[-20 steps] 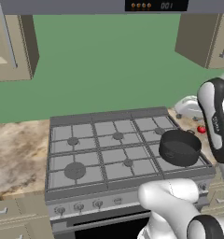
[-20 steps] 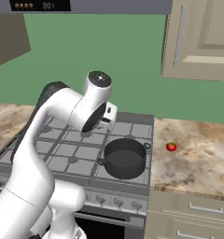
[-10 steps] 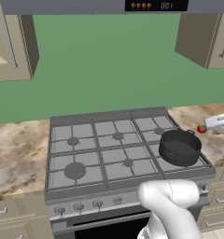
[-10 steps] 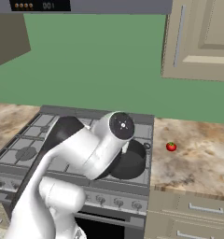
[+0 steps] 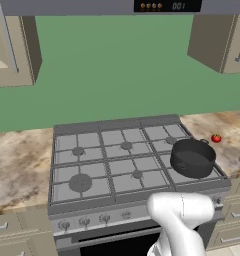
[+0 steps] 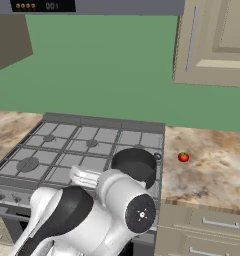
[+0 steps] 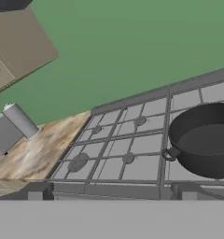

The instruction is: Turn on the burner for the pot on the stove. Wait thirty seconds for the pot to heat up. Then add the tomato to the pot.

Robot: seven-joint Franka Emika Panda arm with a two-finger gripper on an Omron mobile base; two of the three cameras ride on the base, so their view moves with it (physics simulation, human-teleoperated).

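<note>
The dark pot (image 5: 193,157) sits on the front right burner of the grey stove (image 5: 117,150), also seen as pot (image 6: 134,165) on stove (image 6: 67,145). The red tomato (image 5: 216,138) lies on the marble counter to the right of the stove, apart from the pot; tomato (image 6: 183,157). My gripper (image 7: 111,196) hangs low in front of the stove's front edge and looks across the grates. Its fingertips (image 7: 34,196) stand wide apart, open, with nothing between them. In the hand view the pot (image 7: 205,140) is to the right. My white arm covers the front right knobs in the base views.
Small round knobs (image 5: 84,220) line the stove's front panel. Drawer fronts (image 6: 212,222) stand to the right below the counter. A grey cylinder (image 7: 20,120) rests on the left counter. Wall cabinets (image 6: 217,40) hang above, with a hood (image 5: 167,6) over the stove.
My arm has swung from above the stove's right side down in front of the range. The gripper has stayed open. Pot and tomato have not moved.
</note>
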